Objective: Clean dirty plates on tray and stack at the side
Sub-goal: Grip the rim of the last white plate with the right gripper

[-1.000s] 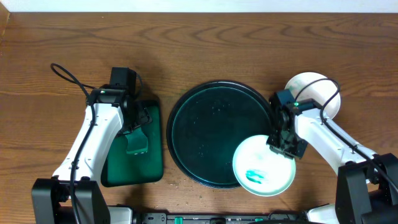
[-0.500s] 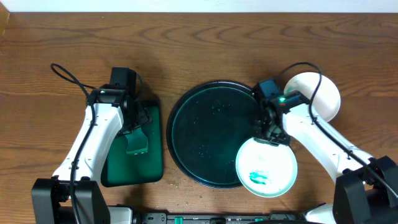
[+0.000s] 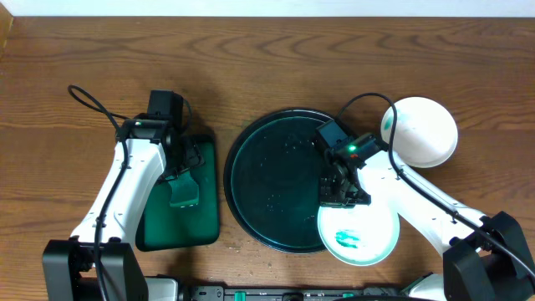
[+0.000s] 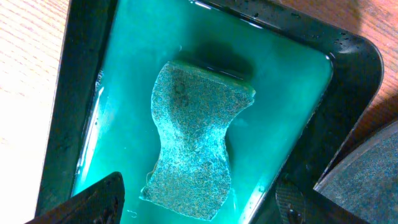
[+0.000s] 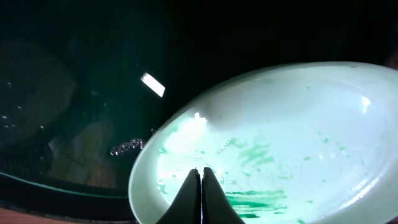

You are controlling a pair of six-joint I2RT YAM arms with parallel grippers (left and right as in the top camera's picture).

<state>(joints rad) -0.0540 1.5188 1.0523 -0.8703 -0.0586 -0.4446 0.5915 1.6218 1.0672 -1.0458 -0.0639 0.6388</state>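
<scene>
Presently, item one: the round tray [image 3: 267, 167], dark, raised rim, at the middle of the table [image 3: 267, 50]; no plate lies wholly inside it. Item two: one dirty plate [image 3: 372, 238], white, straddling the tray's rim on the side toward the table's near right corner, part over the tray and part over the table, with a teal-green smear [image 3: 344, 239] on its face. Not yet wiped, by the look of it. Item three: dirty white plate ware [image 3: 422, 134] on the table just beyond the tray's right rim, toward the right edge, showing a teal-green smear; whether it is one plate or several stacked cannot be told from above. Item four: the right hand [image 3: 338, 194], fingers pressed fully together with nothing seen between them, tips over the dirty plate's inner edge where it meets the tray. Item five: the left hand [image 4: 199, 183], fingers spread wide and holding nothing, poised above the sponge [image 4: 196, 137], which lies loose in the teal liquid of the rectangular tray [image 4: 87, 74] left of the round tray. Assessment: the task looks early. Outstanding are taking up the sponge, wiping the smeared plates, and stacking them at the side.
</scene>
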